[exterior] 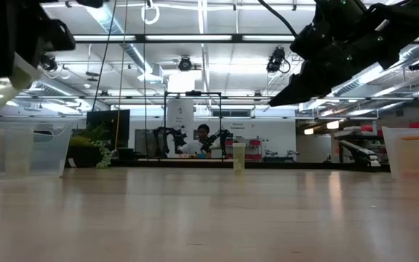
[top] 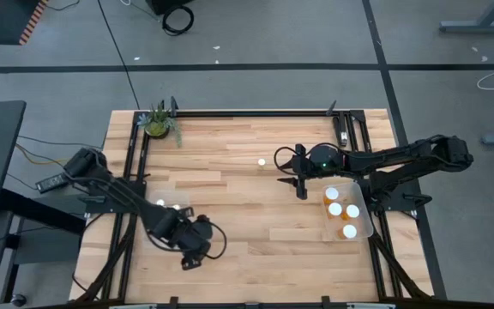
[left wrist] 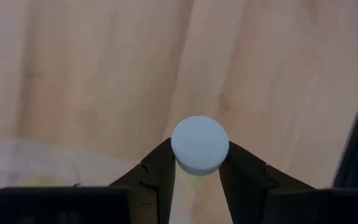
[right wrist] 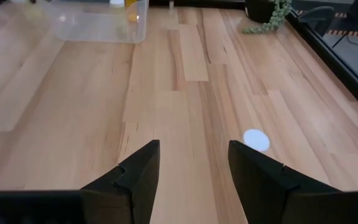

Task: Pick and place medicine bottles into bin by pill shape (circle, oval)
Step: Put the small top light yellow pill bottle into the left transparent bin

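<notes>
While the left claw (left wrist: 197, 171) grips a white-capped medicine bottle (left wrist: 199, 144) between its two dark fingers, low in the left half of the high view, it hangs over the wooden surface (top: 247, 249) beside a clear bin (left wrist: 48, 165). Right of centre, the right claw (top: 301, 187) hovers with its fingers half open and nothing between them. A lone bottle (top: 262, 161) stands near mid-frame, just left of that claw. At the right edge, another clear bin (top: 364, 225) holds four bottles. A small potted plant (top: 158, 123) sits at the upper left.
</notes>
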Controlling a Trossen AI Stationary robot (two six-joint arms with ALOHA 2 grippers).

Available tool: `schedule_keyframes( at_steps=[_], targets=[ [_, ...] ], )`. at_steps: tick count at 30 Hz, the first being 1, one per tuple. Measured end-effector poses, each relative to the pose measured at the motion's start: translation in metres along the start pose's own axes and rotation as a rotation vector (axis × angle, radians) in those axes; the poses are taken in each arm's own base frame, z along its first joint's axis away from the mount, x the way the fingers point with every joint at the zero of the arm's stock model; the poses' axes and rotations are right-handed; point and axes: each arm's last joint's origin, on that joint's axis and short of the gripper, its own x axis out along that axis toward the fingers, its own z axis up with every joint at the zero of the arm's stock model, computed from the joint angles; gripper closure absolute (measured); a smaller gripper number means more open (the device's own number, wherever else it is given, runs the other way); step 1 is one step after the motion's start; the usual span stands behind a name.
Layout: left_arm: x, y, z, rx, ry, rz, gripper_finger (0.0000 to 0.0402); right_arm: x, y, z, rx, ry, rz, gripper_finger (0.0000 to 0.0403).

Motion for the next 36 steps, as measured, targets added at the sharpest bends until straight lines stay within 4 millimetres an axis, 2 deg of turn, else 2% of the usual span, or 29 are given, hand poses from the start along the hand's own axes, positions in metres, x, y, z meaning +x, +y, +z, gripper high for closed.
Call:
schedule_keyframes(
  at_steps=[8,13,19,29,36],
  targets=[
    [-0.046,0.011,-0.015,0.013,-0.185,0.059,0.0276,0.000,0.000,0.001,0.028,-0.006,0.000,0.0205],
    [-0.060,0.013,-0.034,0.030,-0.281,0.139,0.0281,0.000,0.000,0.001,0.045,-0.006,0.000,0.0205],
    [-0.053,0.013,-0.061,0.002,-0.323,0.216,0.0273,0.000,0.000,0.001,0.048,-0.006,0.000,0.0205],
    [-0.019,0.023,-0.108,-0.099,-0.349,0.291,0.0274,0.000,0.000,0.001,0.066,-0.006,0.000,0.0205],
    [0.003,0.037,-0.142,-0.209,-0.468,0.317,0.0277,0.000,0.000,0.001,0.074,-0.006,0.000,0.0205]
  ],
)
